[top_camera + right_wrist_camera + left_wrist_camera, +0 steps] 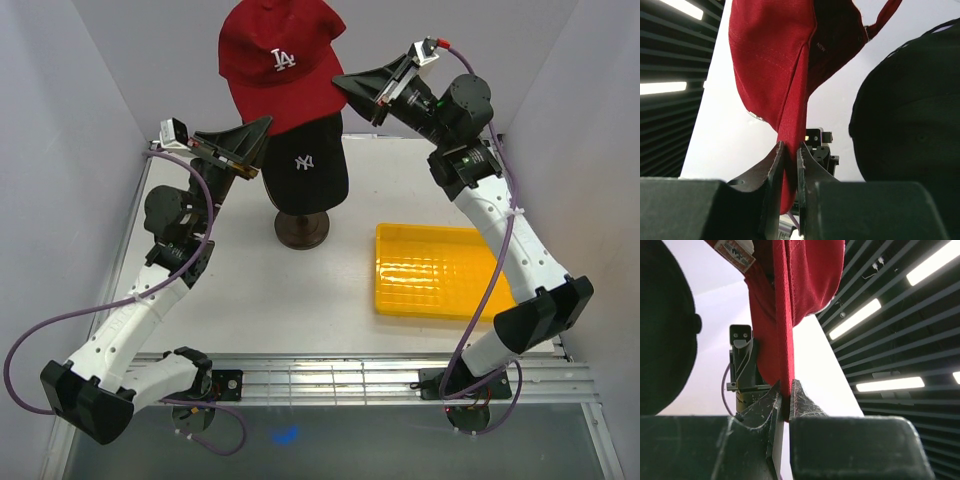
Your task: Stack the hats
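Observation:
A red cap (pixel 278 60) with a white LA logo hangs in the air above a black cap (pixel 306 165) with a white NY logo, which sits on a stand. My left gripper (pixel 262 128) is shut on the red cap's left edge; the left wrist view shows the red cloth (pixel 785 340) pinched between the jaws. My right gripper (pixel 345 84) is shut on its right edge; the right wrist view shows the red cloth (pixel 792 125) between the jaws. The black cap also shows in the left wrist view (pixel 662 330) and in the right wrist view (pixel 910 110). Other caps are hidden.
The black cap's round dark base (pixel 302 229) stands at the back middle of the white table. A yellow ribbed tray (pixel 440 272) lies to the right, under my right arm. White walls close in the left, back and right sides.

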You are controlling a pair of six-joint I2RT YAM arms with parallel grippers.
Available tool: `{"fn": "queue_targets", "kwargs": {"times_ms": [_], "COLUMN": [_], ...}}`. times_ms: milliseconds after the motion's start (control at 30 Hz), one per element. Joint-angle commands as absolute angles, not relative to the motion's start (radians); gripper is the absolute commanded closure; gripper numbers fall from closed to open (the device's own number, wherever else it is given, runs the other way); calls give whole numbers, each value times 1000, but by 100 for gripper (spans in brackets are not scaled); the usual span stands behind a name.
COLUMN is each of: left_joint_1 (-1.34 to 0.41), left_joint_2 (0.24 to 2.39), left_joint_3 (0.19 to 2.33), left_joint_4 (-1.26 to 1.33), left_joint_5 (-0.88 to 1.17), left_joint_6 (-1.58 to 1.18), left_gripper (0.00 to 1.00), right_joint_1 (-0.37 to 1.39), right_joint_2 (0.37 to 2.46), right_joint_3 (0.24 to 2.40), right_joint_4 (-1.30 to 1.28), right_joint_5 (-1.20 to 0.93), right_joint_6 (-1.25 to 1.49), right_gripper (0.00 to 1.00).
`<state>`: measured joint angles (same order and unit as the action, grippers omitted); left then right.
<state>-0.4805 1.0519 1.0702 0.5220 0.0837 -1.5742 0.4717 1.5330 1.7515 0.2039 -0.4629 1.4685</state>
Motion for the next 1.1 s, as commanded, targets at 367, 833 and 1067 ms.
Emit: {"fn": "queue_targets", "kwargs": {"times_ms": [367,833,1067], "left_joint_1": [-494,-494,-494], "left_joint_2": [993,942,925], "left_joint_3": [1060,1009,977], "left_joint_4": [364,348,344], "left_joint_5": [167,210,252], "left_joint_6": [-1574,-1549,-1539], "left_gripper": [100,100,100], "right_joint_1": [469,471,471], "right_joint_2": [1511,1448,1411], "right_joint_3": [1677,1542,1487], "right_joint_4": [241,268,271], "right_joint_5": [-474,-476,-471], "right_joint_6": [1454,1430,1414], "right_gripper": [86,86,86]}}
